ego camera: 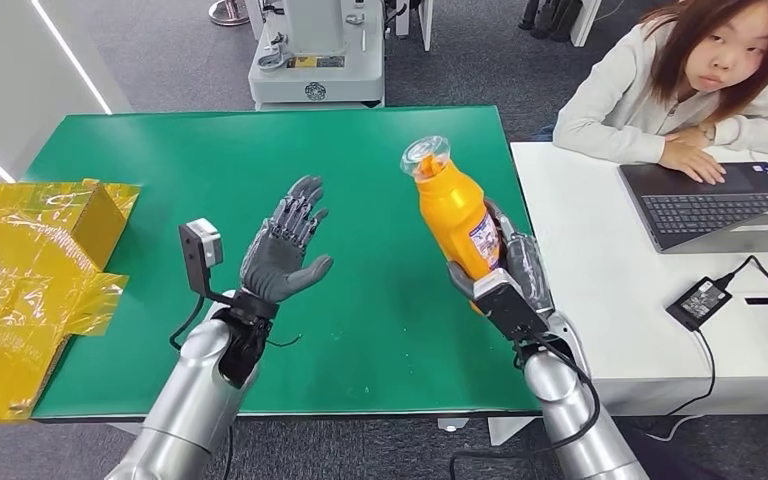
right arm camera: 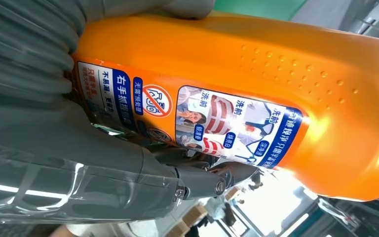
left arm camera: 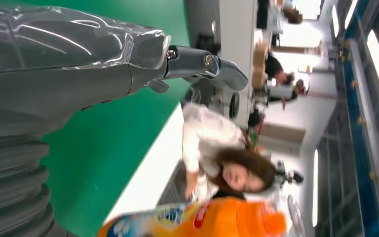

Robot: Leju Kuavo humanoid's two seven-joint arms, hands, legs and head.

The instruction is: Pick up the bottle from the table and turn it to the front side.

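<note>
Gripping orange bottle (ego camera: 452, 212) above green table (ego camera: 160, 150), right robot hand (ego camera: 508, 272); left robot hand (ego camera: 282, 252) empty, fingers spread

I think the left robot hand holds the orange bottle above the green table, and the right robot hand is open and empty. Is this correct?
Not quite: the sides are swapped. The head view shows the right robot hand holding the orange bottle above the green table, while the left robot hand is open and empty.
</note>
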